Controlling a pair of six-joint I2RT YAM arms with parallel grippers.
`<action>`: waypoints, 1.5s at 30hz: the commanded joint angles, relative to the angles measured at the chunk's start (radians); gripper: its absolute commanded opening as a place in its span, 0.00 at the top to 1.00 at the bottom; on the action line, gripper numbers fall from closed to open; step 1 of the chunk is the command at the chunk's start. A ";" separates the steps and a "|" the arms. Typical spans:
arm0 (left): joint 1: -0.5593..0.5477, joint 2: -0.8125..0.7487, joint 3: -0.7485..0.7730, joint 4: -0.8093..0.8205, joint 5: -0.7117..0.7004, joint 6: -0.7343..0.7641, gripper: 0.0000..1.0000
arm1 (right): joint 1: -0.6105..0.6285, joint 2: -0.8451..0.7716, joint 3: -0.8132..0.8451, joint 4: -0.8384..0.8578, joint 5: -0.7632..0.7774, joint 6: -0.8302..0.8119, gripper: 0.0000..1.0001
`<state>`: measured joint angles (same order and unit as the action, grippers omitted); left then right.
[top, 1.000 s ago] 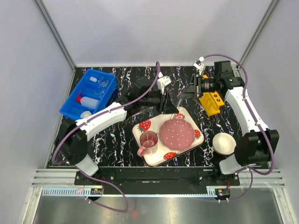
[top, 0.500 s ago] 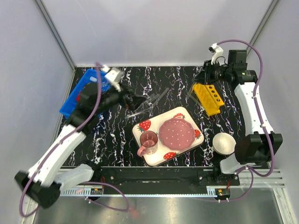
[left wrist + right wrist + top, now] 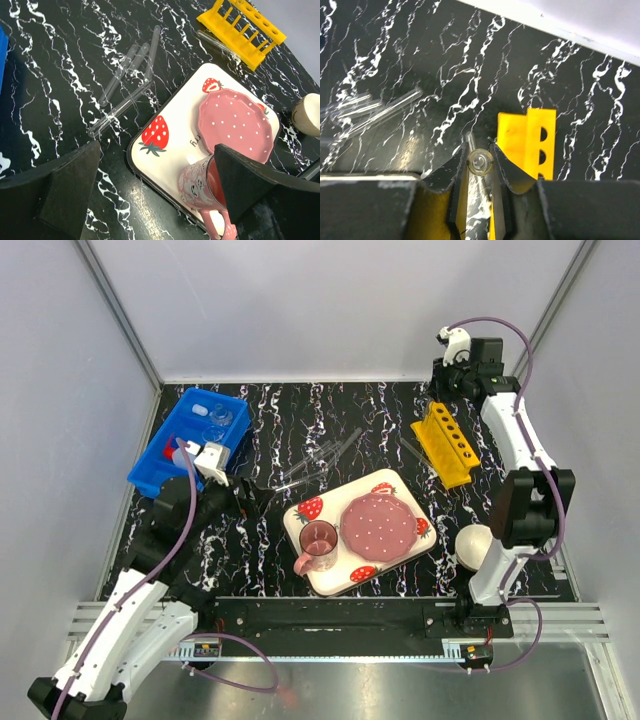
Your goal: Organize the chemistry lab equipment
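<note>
My right gripper (image 3: 481, 163) is shut on a thin glass tube (image 3: 481, 162), seen end-on between its fingers, just left of the yellow holed rack (image 3: 532, 142). From above, that gripper (image 3: 441, 400) hovers at the rack's far end (image 3: 450, 445). Several more clear tubes (image 3: 320, 460) lie loose on the black marbled table; in the left wrist view these tubes (image 3: 127, 85) lie beyond my left gripper (image 3: 160, 192). It is open and empty, high over the table by the tray's near-left corner (image 3: 258, 498). One tube (image 3: 217, 45) lies beside the rack (image 3: 242, 30).
A blue bin (image 3: 165, 465) at the far left holds clear glassware (image 3: 220, 416) and a white squeeze bottle (image 3: 178, 452). A strawberry-print tray (image 3: 315, 580) carries a pink plate (image 3: 378, 523) and a cup (image 3: 318, 540). A white bowl (image 3: 480, 545) sits at the right.
My left gripper opened and its arm drew back from the table's middle towards the near left. My right arm carried its tube from the middle back to the rack's far end.
</note>
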<state>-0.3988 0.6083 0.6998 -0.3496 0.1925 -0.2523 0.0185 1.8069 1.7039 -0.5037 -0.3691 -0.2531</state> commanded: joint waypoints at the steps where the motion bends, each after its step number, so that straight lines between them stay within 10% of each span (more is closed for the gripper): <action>1: 0.006 -0.030 0.004 0.024 -0.054 -0.036 0.01 | -0.002 0.077 0.120 0.102 0.073 -0.025 0.80; 45: 0.006 0.005 0.012 0.009 -0.064 -0.035 0.01 | -0.002 0.247 0.128 0.146 0.110 -0.057 0.76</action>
<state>-0.3988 0.6109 0.6933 -0.3687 0.1413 -0.2859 0.0185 2.0624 1.8648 -0.4122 -0.2699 -0.2962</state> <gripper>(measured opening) 0.984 0.261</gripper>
